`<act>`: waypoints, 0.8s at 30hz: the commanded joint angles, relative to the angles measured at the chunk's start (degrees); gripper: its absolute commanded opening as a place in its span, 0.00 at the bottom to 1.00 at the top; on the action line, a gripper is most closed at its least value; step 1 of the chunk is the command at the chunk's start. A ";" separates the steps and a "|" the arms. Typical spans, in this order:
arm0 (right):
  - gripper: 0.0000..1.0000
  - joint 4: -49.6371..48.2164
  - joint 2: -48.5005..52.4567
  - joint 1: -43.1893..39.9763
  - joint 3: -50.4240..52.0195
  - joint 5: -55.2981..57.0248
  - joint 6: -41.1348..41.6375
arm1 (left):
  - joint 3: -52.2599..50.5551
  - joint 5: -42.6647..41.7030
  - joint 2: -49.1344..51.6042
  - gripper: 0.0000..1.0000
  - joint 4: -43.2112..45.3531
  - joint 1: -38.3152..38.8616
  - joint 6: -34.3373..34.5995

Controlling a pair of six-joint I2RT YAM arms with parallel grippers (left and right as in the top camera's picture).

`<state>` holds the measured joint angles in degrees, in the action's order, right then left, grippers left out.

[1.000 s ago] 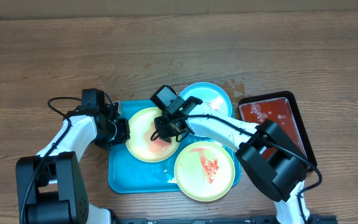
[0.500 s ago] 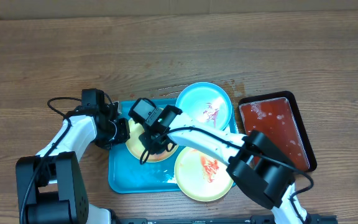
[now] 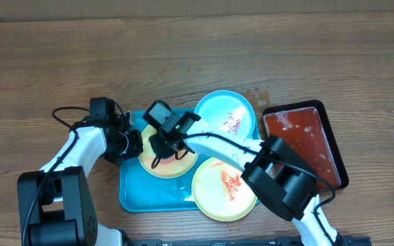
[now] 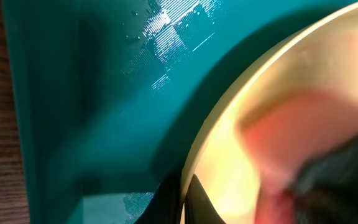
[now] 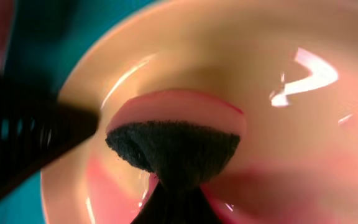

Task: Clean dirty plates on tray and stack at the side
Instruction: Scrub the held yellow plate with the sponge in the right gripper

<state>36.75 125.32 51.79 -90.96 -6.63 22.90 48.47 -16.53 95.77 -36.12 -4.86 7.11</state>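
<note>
The teal tray [image 3: 134, 193] holds three plates. A pale yellow plate [image 3: 181, 167] with red smears lies at its left. My left gripper [image 3: 135, 144] is shut on this plate's left rim; in the left wrist view its fingers [image 4: 201, 202] pinch the rim [image 4: 222, 118]. My right gripper [image 3: 161, 146] is shut on a dark sponge [image 5: 173, 146] pressed on the same plate [image 5: 284, 112], amid wet red smear. A light blue plate [image 3: 225, 113] with a red smear lies at the back right. A second pale yellow plate [image 3: 225, 188] with red sauce lies at the front right.
A black tray with a dark red inside [image 3: 305, 135] stands to the right of the teal tray, close to the blue plate. Brown wooden table [image 3: 197, 61] lies all around. The teal tray floor [image 4: 92, 93] shows wet glints.
My right gripper with the sponge has swept from the plate's middle to its left part, near the left gripper. The left gripper and all plates have stayed put.
</note>
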 commanded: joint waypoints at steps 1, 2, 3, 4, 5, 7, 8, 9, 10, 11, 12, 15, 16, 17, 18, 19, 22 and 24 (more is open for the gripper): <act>0.04 -0.70 1.68 -2.73 -0.52 6.64 2.91 | -1.44 4.39 2.80 0.04 0.42 0.39 0.63; 0.04 -0.46 1.68 -3.10 -0.52 7.89 2.91 | -1.44 4.42 2.80 0.04 0.42 0.37 0.63; 0.04 -0.09 1.68 -3.50 -0.52 10.01 2.91 | -1.44 4.42 2.80 0.04 0.44 0.37 0.61; 0.04 0.42 1.68 -3.93 -0.52 12.31 2.91 | -1.44 4.44 2.80 0.04 0.44 0.37 0.63; 0.04 1.07 1.68 -4.35 -0.52 14.53 2.89 | -1.44 4.44 2.80 0.04 0.44 0.37 0.63; 0.04 2.99 1.68 -5.22 -0.68 17.94 2.84 | -1.44 4.44 2.80 0.04 0.42 0.37 0.61; 0.04 4.24 1.68 -5.70 -0.68 19.37 2.80 | -1.44 4.44 2.80 0.04 0.42 0.37 0.63; 0.04 5.38 1.68 -6.08 -0.68 20.15 2.58 | -1.44 4.44 2.80 0.04 0.42 0.37 0.63; 0.04 6.99 1.68 -6.56 -0.68 20.61 2.43 | -1.44 4.44 2.80 0.04 0.42 0.37 0.63; 0.04 8.28 1.68 -6.82 -0.68 20.74 2.40 | -1.44 4.44 2.80 0.04 0.44 0.37 0.63; 0.04 10.14 1.68 -6.93 -0.68 20.74 2.43 | -1.44 4.44 2.80 0.04 0.44 0.37 0.63; 0.04 14.47 1.68 -6.73 -0.68 20.68 2.45 | -1.44 4.48 2.80 0.04 0.44 0.37 0.63; 0.04 15.61 1.68 -6.47 -0.68 20.41 2.45 | -1.44 4.48 2.80 0.04 0.44 0.37 0.63; 0.04 16.96 1.68 -6.21 -0.68 19.98 2.45 | -1.44 4.48 2.80 0.04 0.46 0.37 0.63; 0.04 18.36 1.68 -5.92 -0.68 18.97 2.45 | -1.44 4.48 2.80 0.04 0.48 0.37 0.63; 0.04 19.52 1.68 -5.57 -0.68 17.33 2.40 | -1.44 4.46 2.80 0.04 0.52 0.37 0.63; 0.04 20.65 1.68 -4.48 -0.68 9.73 -0.11 | -1.44 4.46 2.80 0.04 0.72 0.37 0.63; 0.04 20.04 1.68 -3.43 -0.68 3.21 -0.81 | -1.44 4.46 2.80 0.04 0.83 0.37 0.63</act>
<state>55.09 125.23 47.22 -93.82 5.32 24.25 48.47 -16.99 95.90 -35.29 -4.54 7.14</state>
